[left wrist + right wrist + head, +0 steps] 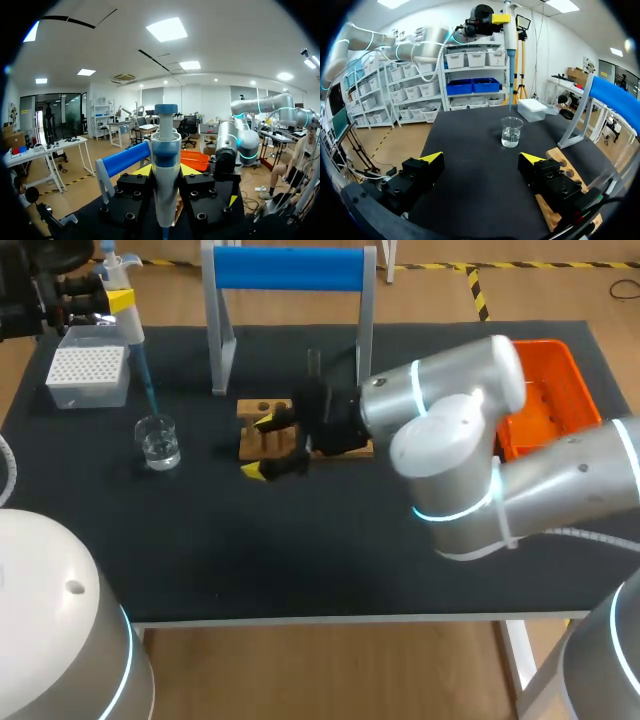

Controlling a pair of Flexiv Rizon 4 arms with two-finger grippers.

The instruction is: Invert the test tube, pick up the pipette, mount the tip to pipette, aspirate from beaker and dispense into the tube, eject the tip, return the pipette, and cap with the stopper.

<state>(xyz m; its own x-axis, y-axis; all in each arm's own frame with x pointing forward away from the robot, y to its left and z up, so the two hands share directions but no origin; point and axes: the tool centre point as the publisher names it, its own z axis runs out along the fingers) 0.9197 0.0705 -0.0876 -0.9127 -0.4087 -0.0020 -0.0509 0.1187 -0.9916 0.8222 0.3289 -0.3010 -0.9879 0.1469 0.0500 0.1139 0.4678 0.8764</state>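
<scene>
My left gripper (100, 298) is at the table's far left, shut on the white and blue pipette (127, 315), which stands upright between its fingers (165, 172). The pipette's thin blue tip (146, 385) points down just above the glass beaker (158, 441), which holds clear liquid. My right gripper (262, 447) is open and empty, low over the left end of the wooden rack (268, 428). In the right wrist view the right gripper (481, 159) faces the beaker (511, 131), with the pipette (509, 55) above it. I cannot make out the test tube or the stopper.
A white tip box (90, 375) sits at the back left, behind the beaker. A stand with a blue bar (290, 270) rises behind the rack. An orange tray (550, 390) lies at the right, partly behind my right arm.
</scene>
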